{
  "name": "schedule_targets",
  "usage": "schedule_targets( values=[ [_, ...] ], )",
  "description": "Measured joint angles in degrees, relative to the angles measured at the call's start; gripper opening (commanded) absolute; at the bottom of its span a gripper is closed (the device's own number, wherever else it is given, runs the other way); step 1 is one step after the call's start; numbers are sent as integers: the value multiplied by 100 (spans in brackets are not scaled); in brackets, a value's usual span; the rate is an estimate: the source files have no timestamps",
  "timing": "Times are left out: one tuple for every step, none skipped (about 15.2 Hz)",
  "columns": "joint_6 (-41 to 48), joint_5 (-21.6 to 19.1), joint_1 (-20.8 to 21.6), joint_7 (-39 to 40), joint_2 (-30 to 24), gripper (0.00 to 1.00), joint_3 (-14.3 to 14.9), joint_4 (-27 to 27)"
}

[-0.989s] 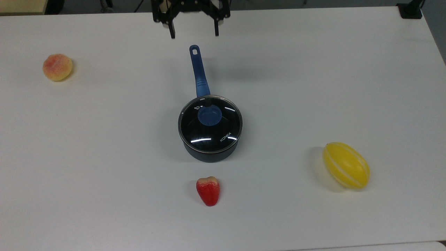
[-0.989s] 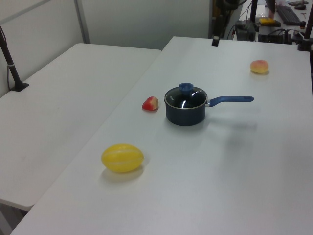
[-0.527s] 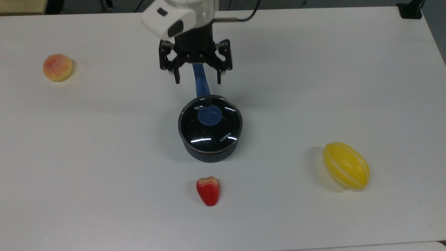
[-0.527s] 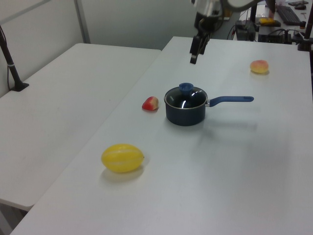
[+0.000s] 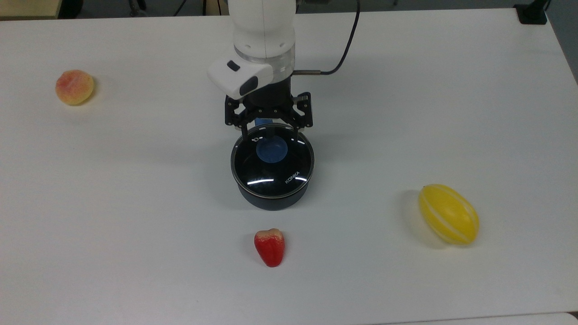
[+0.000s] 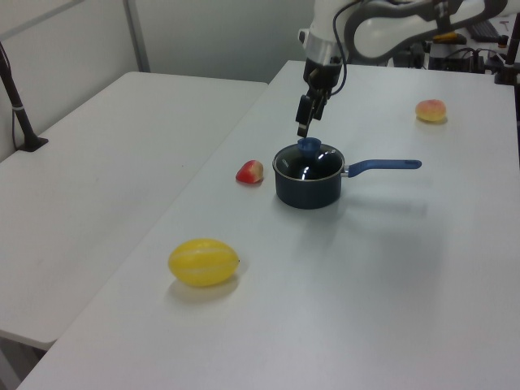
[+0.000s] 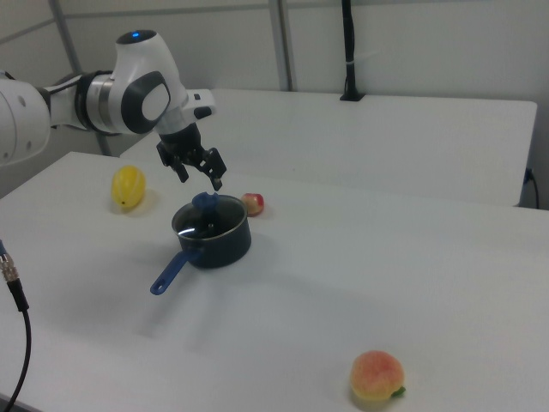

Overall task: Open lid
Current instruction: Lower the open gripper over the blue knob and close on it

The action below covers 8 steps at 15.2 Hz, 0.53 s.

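1. Lid (image 5: 272,160) sits flat and seated on the dark saucepan (image 5: 273,201), mid-worktop (image 5: 135,180); clear glass, thin metal rim, blue knob (image 5: 271,150) at centre.
2. Saucepan's long blue handle (image 6: 383,166) points to the left view's right; in the top view the arm covers most of it.
3. Gripper (image 5: 269,132) hangs just above the lid, on the handle side of the knob in the top view; in the left view (image 6: 306,126) it sits just over the knob, not touching it as far as I can tell.
4. Fingers (image 5: 244,131) are spread wide, nothing between them, one tip either side of the knob's line.
5. Progress: nothing opened yet. Lid not lifted, knob not gripped. Looks like the approach stage. Left to do, by my read: centre over the knob, drop, close on it, lift the lid off.
6. Writing: white "KONKA" on the glass near the rim, at the top view's lower right of the lid. A small white mark near the opposite rim, not readable.
7. Around it: red fruit (image 5: 269,247) near the pan, yellow melon (image 5: 448,214) well apart at the top view's right, peach (image 5: 74,87) well apart at the top view's left.
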State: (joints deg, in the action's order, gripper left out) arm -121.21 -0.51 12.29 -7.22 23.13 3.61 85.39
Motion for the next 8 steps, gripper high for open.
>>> schedule_targets(
  values=[
    [-54, 31, 13, -16, 63, 100, 0, 0],
    [-105, 48, 19, -23, 122, 100, 0, 0],
    [-126, 66, 20, -23, 182, 100, 0, 0],
    [-127, 75, 20, -23, 211, 100, 0, -1],
    [-127, 101, 20, -23, 234, 100, 0, -1],
    [-127, 170, 21, -23, 255, 100, 0, -1],
    [-127, 253, 21, -23, 270, 100, -1, -2],
    [-127, 332, 21, -23, 286, 100, -6, -1]
  ],
)
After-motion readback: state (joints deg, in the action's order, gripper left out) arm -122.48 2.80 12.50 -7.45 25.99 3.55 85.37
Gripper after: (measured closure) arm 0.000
